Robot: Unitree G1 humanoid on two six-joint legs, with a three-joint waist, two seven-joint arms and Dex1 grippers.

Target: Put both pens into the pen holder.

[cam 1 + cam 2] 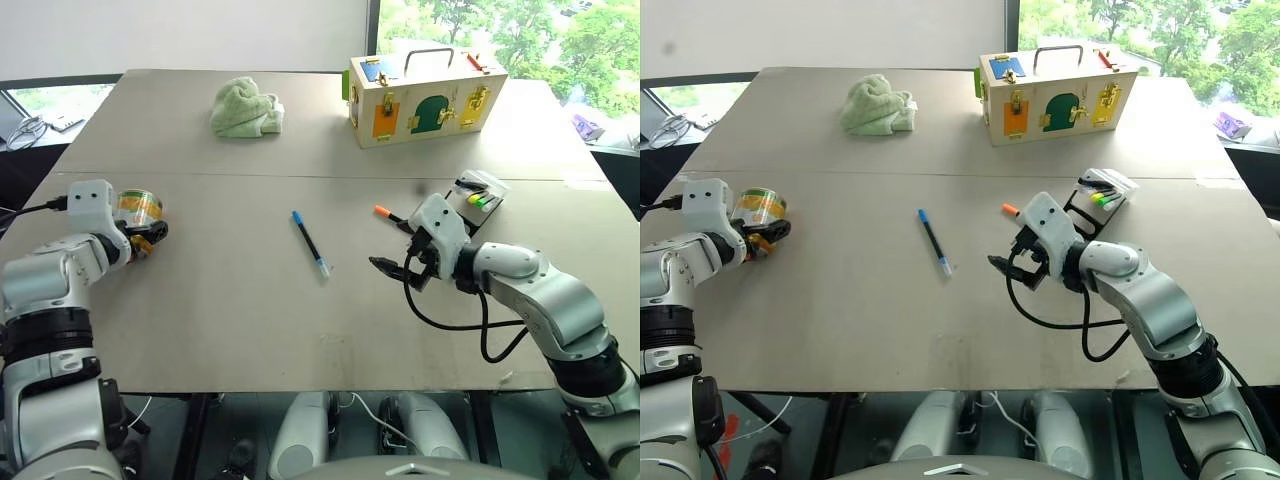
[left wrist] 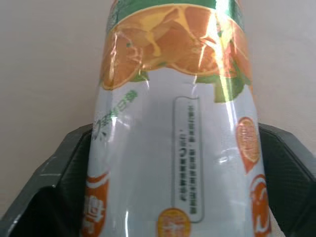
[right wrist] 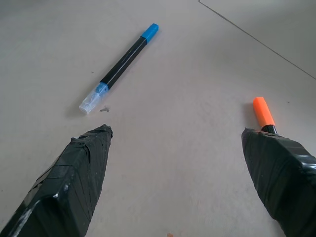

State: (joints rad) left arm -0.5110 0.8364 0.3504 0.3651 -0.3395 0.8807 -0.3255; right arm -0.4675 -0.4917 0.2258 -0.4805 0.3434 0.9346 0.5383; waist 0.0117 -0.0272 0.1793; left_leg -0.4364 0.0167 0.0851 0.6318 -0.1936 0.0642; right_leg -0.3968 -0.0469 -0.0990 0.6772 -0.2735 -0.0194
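At the table's (image 1: 250, 330) far left, well away from the wooden box (image 1: 425, 100), the left gripper (image 1: 150, 238) had a can (image 1: 138, 207) between its fingers (image 2: 59, 173). The black fingers sat against both sides of the can and stood wide around it. The can's wrap showed sliced oranges with green leaves above a white field, small orange round badges and a framed panel of fine print too small to read. A rumpled green cloth (image 1: 246, 108) lay left of the box, near the far edge.

The blue-ended pen (image 1: 310, 243) lay flat on bare table in front of the box and a little to its left, slanted, apart from both grippers. In the right wrist view it rested beyond the tip of one taped finger (image 3: 81, 173), untouched.

The right gripper (image 1: 392, 268) hung in front of the box with its fingers spread wide and nothing between them. The orange-capped pen (image 1: 386, 214) lay just past it, its cap poking out beyond the other finger's tip; whether they touched I could not tell.

The pen holder (image 1: 480, 196) stood in front of the box's right end, just behind the right wrist, with yellow and green highlighters (image 1: 482, 200) in it.
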